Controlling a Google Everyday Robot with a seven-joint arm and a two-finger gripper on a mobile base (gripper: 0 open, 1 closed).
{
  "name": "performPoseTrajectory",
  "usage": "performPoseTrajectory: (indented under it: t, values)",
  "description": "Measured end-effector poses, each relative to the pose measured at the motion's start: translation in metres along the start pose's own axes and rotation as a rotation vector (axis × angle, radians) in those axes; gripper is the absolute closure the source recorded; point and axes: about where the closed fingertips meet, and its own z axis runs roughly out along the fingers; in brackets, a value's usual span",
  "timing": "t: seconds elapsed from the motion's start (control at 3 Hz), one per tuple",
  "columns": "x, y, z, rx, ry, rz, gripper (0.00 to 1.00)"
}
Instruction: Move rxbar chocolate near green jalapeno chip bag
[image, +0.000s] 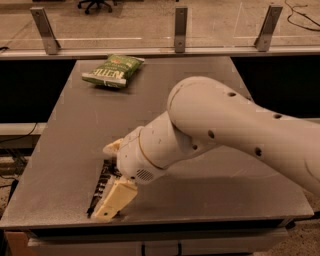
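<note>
The rxbar chocolate (103, 184), a long dark wrapper with white lettering, lies flat near the front left edge of the grey table (75, 135). My gripper (111, 205) is down over the bar's right side and covers much of it; one cream finger (115, 200) lies along the bar's near end. The green jalapeno chip bag (114, 70) lies at the far left of the table, well away from the bar and the gripper.
My white arm (215, 135) reaches in from the right across the front half of the table. A rail with metal posts (180, 27) runs along the back edge. The table's front edge is just below the gripper.
</note>
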Motion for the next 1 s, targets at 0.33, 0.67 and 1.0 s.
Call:
performPoseTrajectory:
  t: [0.33, 0.67, 1.0]
  values:
    - [-0.001, 0.001, 0.005, 0.005, -0.015, -0.003, 0.41]
    - [0.002, 0.000, 0.005, 0.016, -0.019, 0.002, 0.64]
    - [0.004, -0.010, -0.007, 0.046, -0.008, -0.010, 0.87]
